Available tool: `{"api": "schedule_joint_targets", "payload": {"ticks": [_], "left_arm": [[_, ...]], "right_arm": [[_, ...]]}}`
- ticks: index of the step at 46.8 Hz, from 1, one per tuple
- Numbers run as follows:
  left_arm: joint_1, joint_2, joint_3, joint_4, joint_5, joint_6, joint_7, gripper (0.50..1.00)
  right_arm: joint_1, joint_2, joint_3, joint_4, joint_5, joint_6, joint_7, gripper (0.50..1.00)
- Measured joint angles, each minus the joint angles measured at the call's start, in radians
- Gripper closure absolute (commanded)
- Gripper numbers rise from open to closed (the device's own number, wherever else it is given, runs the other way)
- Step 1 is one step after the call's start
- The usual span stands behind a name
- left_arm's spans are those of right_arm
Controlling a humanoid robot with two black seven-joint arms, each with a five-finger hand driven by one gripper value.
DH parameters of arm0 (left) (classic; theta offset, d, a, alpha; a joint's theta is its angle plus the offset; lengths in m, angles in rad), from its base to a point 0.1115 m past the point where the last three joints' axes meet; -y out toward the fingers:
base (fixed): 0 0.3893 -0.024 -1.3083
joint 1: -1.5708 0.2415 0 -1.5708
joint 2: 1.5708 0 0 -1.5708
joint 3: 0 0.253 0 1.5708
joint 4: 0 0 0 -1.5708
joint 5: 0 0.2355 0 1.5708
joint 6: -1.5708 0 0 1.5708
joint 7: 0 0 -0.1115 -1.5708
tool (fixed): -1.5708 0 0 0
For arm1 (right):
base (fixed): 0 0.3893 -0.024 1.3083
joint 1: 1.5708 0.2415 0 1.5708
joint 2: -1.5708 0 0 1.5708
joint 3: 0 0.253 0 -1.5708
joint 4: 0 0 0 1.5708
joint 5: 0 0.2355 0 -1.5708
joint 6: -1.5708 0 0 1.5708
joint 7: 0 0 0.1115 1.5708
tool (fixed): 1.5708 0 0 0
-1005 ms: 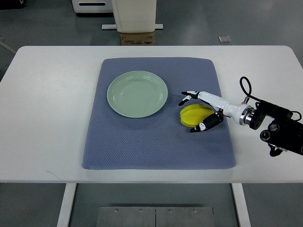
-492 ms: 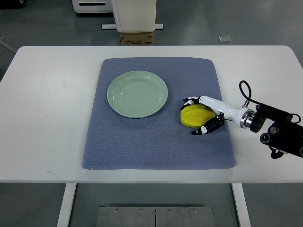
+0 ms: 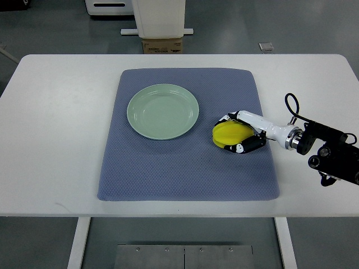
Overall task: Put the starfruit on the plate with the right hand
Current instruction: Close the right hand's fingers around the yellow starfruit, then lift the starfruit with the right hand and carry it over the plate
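Evidently the step in hand was the grasp itself: the right hand [image 3: 240,134] had its fingers [image 3: 242,147] curled round the starfruit [image 3: 230,134], which sat on the blue mat [image 3: 168,168] toward the right edge of the white surface [image 3: 50,140], just beside the green plate [image 3: 162,111] but not on it. One finger wrapped the near side of the fruit, the others hooked round its far side, so the hand pinched it from both flanks. Fingertip contact looked firm, though from this steep view I could not tell whether the fruit was lifted clear of the mat.

To do the step well: judged that the grip should be even across the ridged body, since a waxy, ribbed fruit may twist out under a lopsided squeeze. Lift straight up before travelling toward the plate, to avoid dragging the mat. Carry should be short and low, releasing over the plate's centre, not its rim.

Left arm was not seen.
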Motion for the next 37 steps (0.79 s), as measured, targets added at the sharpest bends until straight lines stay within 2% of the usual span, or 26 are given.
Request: {"api": "schedule_joint_targets", "payload": {"ticks": [16,27,37], "left_arm": [[0.000,0.000,0.000,0.000,0.000,0.000,0.000,0.500],[0.000,0.000,0.000,0.000,0.000,0.000,0.000,0.500],[0.000,0.000,0.000,0.000,0.000,0.000,0.000,0.500]], "right_arm": [[0.128,0.010,0.005,-0.011,0.065,0.003,-0.009,1.000],[0.217,0.074,0.003,-0.071,0.140,0.007,-0.028,1.000],[0.252,0.194,0.002,-0.165,0.181,0.009,-0.047,1.000]]}}
